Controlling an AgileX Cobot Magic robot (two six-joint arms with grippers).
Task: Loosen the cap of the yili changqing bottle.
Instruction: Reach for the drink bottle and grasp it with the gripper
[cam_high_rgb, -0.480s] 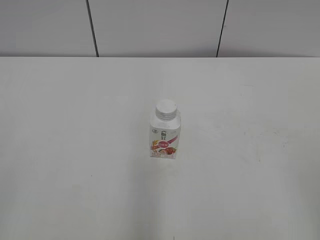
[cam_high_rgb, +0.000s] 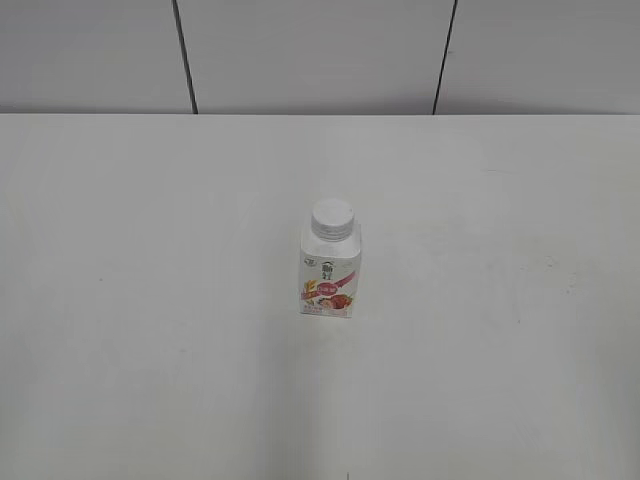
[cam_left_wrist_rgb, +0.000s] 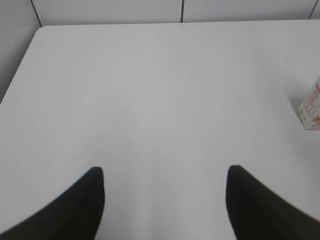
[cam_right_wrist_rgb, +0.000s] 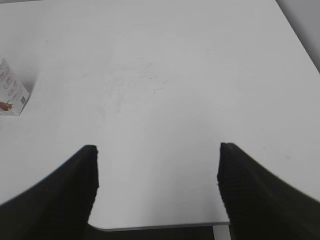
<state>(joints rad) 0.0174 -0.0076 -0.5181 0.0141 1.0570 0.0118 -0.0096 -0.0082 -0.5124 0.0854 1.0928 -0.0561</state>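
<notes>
The yili changqing bottle stands upright mid-counter, well clear of every edge, its cap exposed for grasping; the left gripper and right gripper hang spread near the front edge, empty.

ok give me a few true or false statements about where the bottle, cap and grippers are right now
1. The cap sits on the yili changqing bottle. True.
2. The bottle lies on its side. False: it stands upright on the table.
3. The left gripper is open. True.
4. The right gripper grips the cap. False: it is open, holding nothing, apart from the bottle.
</notes>
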